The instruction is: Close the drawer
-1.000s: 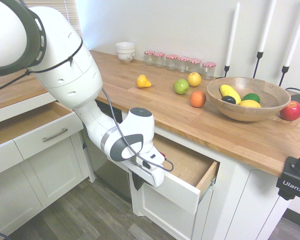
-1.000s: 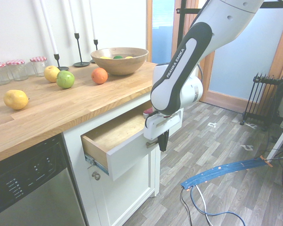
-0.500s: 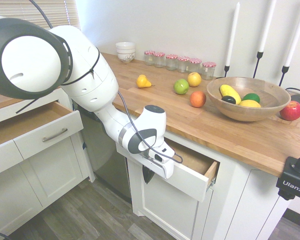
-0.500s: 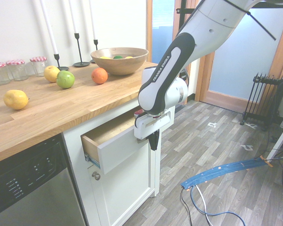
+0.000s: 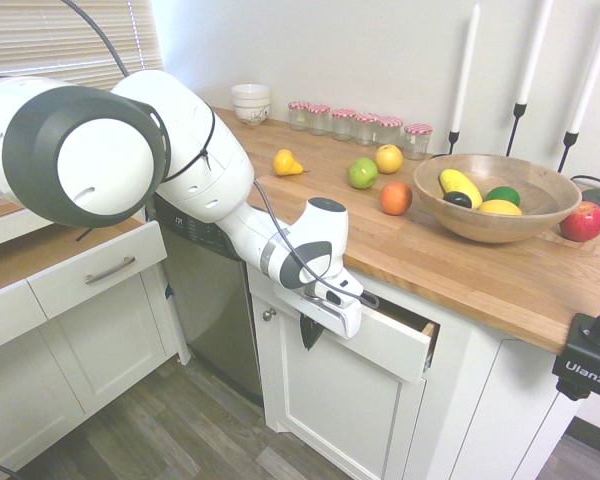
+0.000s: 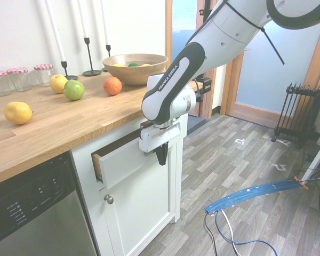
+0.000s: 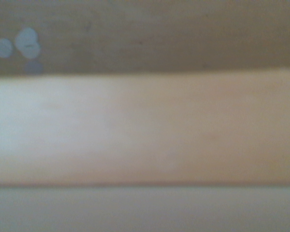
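A: What had changed?

B: The drawer had slid most of the way in since a second earlier; only a narrow gap stayed open. Closing looked nearly done.

A: And the gripper?

B: Its fingers pointed down against the white front; they were together.

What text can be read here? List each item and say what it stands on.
"FRANKA EMIKA" on the black band of the arm's forearm.
"Ulanzi" on the black camera mount at the frame's edge.
Dishwasher panel: markings too small to read.
The wrist view shows no text.
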Tool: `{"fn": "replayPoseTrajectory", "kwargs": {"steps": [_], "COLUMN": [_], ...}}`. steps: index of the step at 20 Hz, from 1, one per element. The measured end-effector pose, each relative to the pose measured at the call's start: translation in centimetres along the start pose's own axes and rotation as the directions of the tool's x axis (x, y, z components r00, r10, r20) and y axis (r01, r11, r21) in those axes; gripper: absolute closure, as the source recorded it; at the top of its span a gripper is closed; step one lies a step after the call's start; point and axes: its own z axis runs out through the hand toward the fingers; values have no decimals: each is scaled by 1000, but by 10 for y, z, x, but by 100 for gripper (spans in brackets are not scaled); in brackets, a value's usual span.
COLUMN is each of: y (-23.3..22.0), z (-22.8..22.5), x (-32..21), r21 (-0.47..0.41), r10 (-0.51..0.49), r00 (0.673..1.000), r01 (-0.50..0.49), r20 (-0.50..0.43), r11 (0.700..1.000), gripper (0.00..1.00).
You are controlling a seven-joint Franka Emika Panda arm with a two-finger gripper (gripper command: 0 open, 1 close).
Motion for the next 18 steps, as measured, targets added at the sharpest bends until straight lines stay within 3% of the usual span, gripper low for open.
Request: {"fn": "replayPoseTrajectory", "kwargs": {"steps": [18], "y": [-4], "z": [-2], "x": [4], "r21": [-11], "r10": [19], "r00": [1000], "r01": [-19], "r20": [6], "r11": [1000], "gripper": [100]}}
